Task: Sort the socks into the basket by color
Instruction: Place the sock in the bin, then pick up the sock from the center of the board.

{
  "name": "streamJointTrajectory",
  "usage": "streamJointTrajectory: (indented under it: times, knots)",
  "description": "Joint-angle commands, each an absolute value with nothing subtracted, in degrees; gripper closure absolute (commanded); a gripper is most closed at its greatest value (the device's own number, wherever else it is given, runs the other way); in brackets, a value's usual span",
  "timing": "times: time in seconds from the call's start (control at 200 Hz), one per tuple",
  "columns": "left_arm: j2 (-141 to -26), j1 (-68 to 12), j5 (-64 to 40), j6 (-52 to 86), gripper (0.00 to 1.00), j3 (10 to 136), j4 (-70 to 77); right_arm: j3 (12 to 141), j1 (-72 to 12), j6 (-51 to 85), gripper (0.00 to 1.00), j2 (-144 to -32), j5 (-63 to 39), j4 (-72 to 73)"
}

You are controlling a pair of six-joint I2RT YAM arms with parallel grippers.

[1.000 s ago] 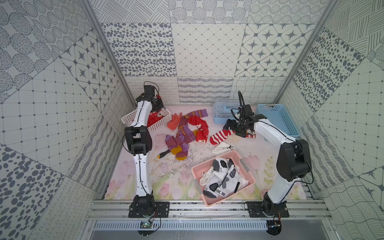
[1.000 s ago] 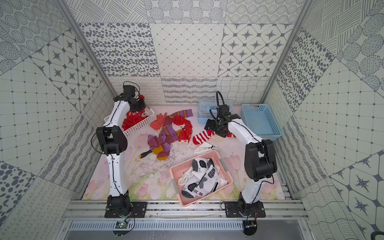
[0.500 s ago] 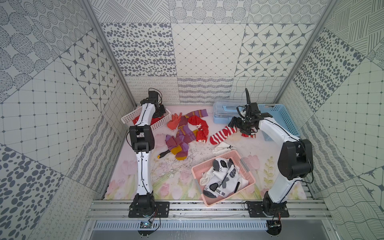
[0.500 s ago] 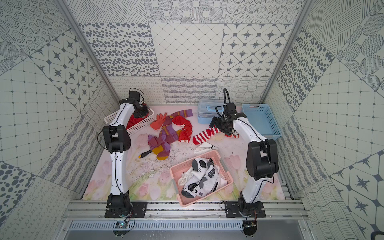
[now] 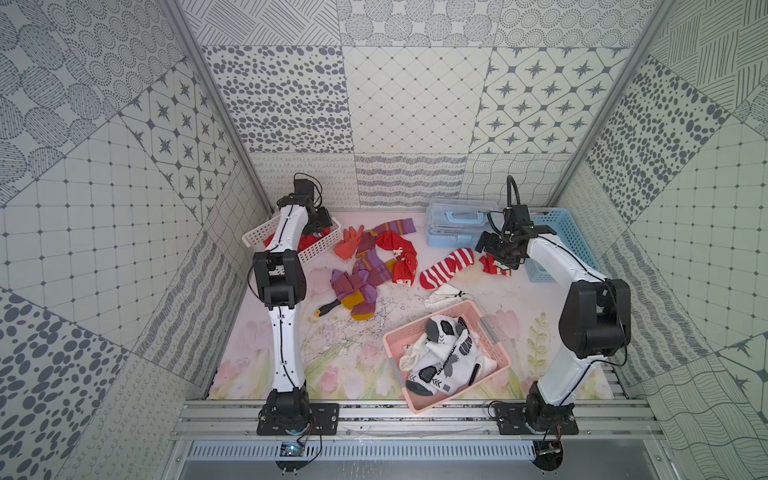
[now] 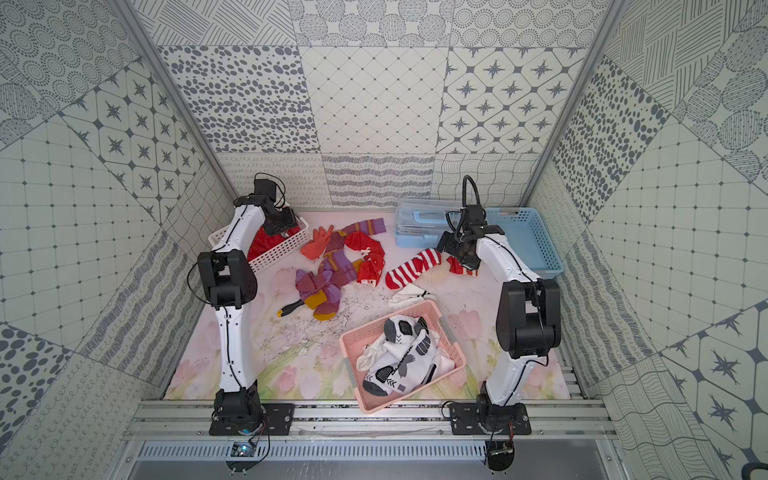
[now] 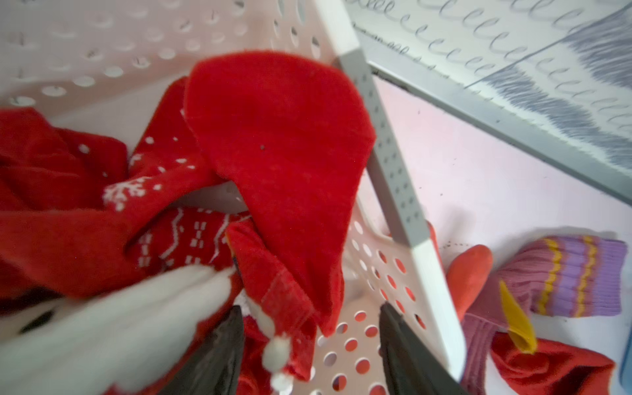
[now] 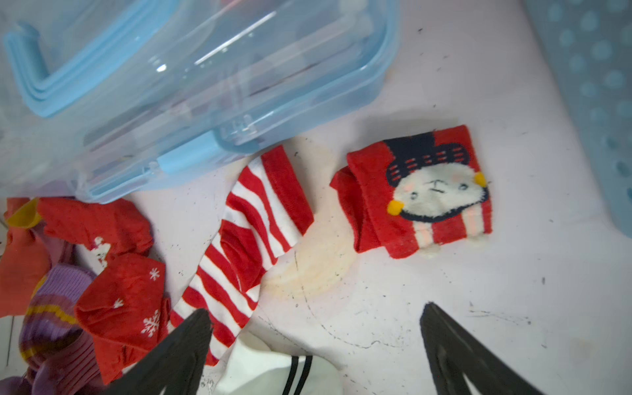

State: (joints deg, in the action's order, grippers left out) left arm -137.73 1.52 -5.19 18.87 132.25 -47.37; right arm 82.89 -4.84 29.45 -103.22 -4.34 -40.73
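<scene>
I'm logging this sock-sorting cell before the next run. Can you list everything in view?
white basket: one, far left; red socks inside
pink basket: one, near middle; white socks with black-grey marks inside
blue basket: one, far right; contents not visible
clear blue box: one, shut, at the back
loose pile: purple and red socks, centre
orange-red glove: one, beside the white basket
red-white striped sock: one, on the mat
small red sock with a face: one, under the right arm
white sock: one, behind the pink basket
screwdriver: one, yellow-black
left gripper: open, over the white basket
right gripper: open, above the mat
</scene>
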Motion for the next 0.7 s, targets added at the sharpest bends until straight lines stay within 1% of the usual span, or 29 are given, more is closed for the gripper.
streamJointTrajectory:
  times: [0.0, 0.44, 0.62, 0.695]
  knots:
    - [-133.4, 1.5, -5.6, 17.6, 0.34, 131.9, -45.7, 83.0, -4.0, 30.0, 0.02, -106.6, -0.7, -39.2]
    - [-123.9, 1.7, -7.4, 17.7, 0.31, 129.0, -44.6, 83.1, -2.4, 30.5, 0.02, -115.0, 1.5, -35.4]
    - [-119.7, 1.5, -7.3, 17.8, 0.31, 124.1, -43.1, 83.3, -1.9, 31.4, 0.02, -117.9, 1.3, -34.3]
    - [-118.6, 1.4, -7.6, 17.8, 0.31, 122.8, -43.2, 83.3, -1.8, 31.5, 0.06, -118.7, 1.5, -34.2]
